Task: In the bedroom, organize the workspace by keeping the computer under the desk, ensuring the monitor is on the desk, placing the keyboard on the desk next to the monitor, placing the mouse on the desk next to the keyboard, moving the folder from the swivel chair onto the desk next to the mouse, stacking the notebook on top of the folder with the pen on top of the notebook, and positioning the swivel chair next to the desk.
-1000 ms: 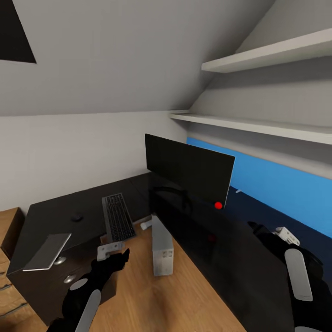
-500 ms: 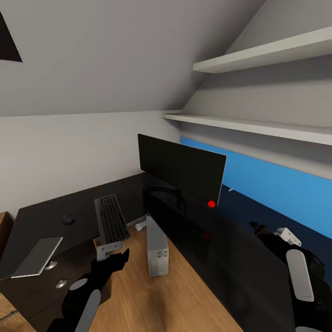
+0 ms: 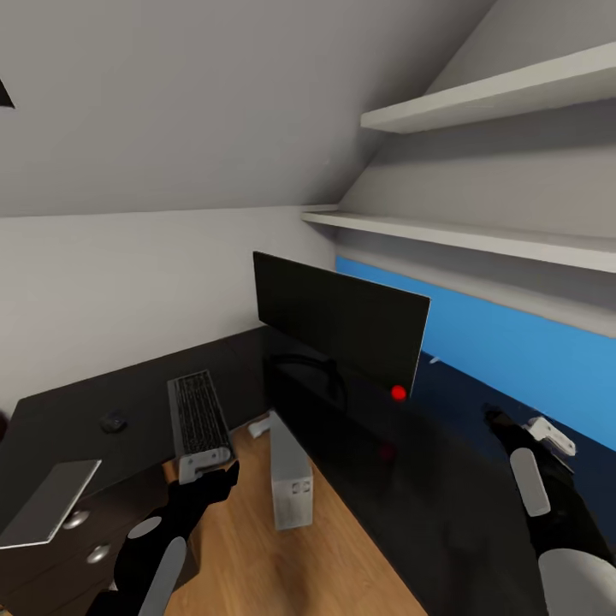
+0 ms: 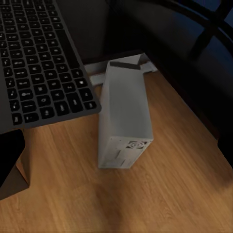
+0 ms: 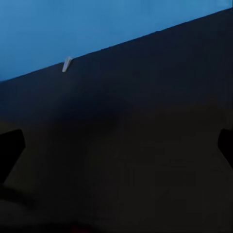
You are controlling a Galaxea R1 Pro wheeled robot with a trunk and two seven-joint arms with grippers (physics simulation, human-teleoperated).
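The desk (image 3: 411,479) runs black and glossy in an L along two walls, and the monitor (image 3: 338,321) stands upright in its corner, red dot at its lower right. The keyboard (image 3: 198,422) lies on the left leg of the desk, its near end jutting past the desk's edge over the wood floor (image 3: 248,556); the left wrist view shows that overhang, dark keys (image 4: 41,63) hanging above the boards. The mouse (image 3: 113,421) sits on the desk just left of the keyboard. Nearer still, the grey notebook (image 3: 50,503) lies flat at the corner above the drawer unit, round silver knobs (image 3: 77,519) just below it.

Down on the floor the computer (image 3: 289,475) stands upright in the gap between the desk's two legs, vented rear panel (image 4: 125,150) facing the left wrist camera.

Left gripper (image 3: 214,483) hovers over the floor just beside the keyboard's overhanging end, holding nothing; I cannot tell how wide its jaws stand. Right gripper (image 3: 505,423) hangs above the right leg of the desk, and in the right wrist view its fingertips (image 5: 9,145) sit at opposite edges, spread wide with nothing between them. A small white pen (image 5: 66,64) lies at the desk's far edge by the blue wall panel (image 3: 513,351).
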